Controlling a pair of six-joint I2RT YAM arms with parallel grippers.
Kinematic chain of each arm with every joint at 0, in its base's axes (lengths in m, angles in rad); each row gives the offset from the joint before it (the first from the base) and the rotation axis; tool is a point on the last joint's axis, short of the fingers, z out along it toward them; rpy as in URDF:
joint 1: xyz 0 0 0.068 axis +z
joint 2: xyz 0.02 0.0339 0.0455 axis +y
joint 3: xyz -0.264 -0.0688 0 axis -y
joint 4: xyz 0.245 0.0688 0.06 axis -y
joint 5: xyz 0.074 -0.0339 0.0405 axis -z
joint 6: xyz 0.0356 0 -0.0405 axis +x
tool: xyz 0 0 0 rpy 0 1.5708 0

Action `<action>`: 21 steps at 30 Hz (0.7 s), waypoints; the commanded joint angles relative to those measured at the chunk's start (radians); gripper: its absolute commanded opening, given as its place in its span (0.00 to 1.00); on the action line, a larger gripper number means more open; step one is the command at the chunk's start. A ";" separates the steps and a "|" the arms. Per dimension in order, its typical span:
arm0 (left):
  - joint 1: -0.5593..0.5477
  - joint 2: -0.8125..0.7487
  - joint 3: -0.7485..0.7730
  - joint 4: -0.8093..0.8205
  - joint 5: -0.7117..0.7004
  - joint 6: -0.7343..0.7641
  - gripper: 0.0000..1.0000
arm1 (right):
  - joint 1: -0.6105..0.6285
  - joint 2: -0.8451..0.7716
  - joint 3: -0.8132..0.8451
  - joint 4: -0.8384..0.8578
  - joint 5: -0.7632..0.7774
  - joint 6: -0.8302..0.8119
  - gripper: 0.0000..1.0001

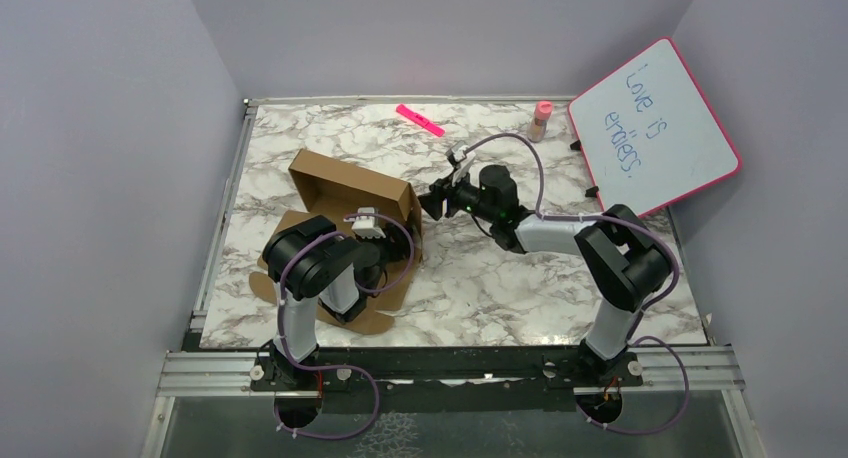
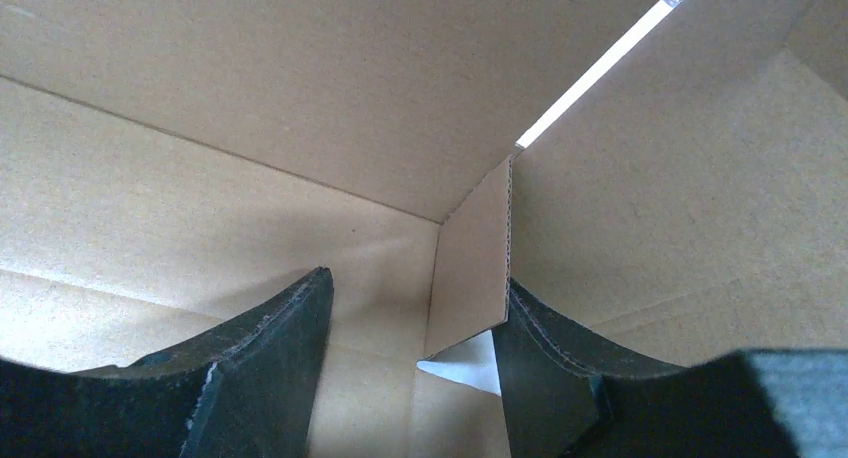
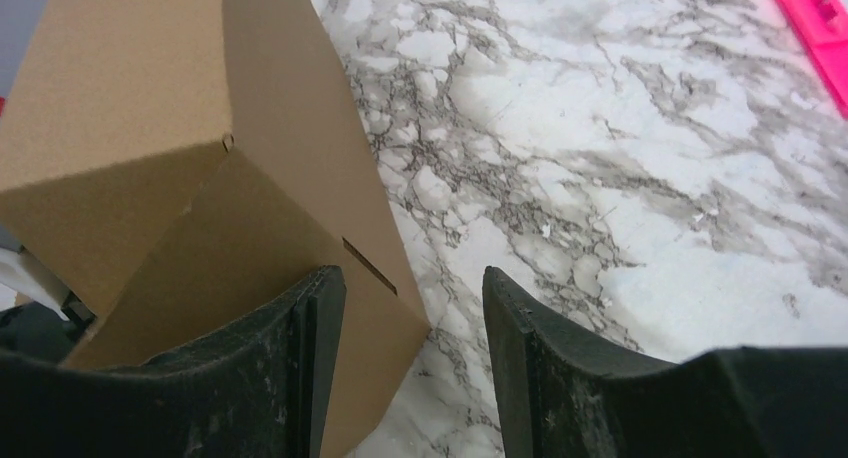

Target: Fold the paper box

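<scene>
Brown cardboard: paper box, partly folded.
Left gripper: inside box, fingers spread, empty.
Right gripper: box's 3 o'clock, fingers spread, empty.

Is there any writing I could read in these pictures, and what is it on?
"Love is": blue handwriting on the pink-framed whiteboard; the line under it looks like "endless." but is unclear.
No print shows on the paper box.
The pink bottle and pink strip are too small to read.

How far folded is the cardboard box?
Partly folded: the box has side walls standing up, its top is open, and a flap lies flat on the table.
</scene>
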 commanded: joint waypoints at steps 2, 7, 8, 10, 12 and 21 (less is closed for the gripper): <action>-0.011 0.022 -0.041 -0.043 0.051 -0.026 0.61 | 0.003 -0.036 -0.093 -0.031 0.003 0.012 0.59; -0.011 -0.030 -0.048 -0.060 0.058 -0.022 0.62 | 0.003 -0.144 -0.194 -0.080 0.073 -0.014 0.62; -0.011 -0.047 -0.049 -0.066 0.059 -0.022 0.63 | 0.003 -0.159 -0.204 -0.094 0.075 -0.021 0.62; -0.011 -0.082 -0.052 -0.087 0.064 -0.026 0.64 | 0.004 -0.181 -0.221 -0.106 0.070 -0.023 0.62; -0.011 -0.113 -0.054 -0.107 0.076 -0.029 0.64 | 0.006 -0.186 -0.235 -0.096 0.056 -0.019 0.62; -0.011 -0.299 -0.081 -0.257 0.089 -0.021 0.71 | 0.005 -0.162 -0.277 -0.022 -0.005 0.028 0.62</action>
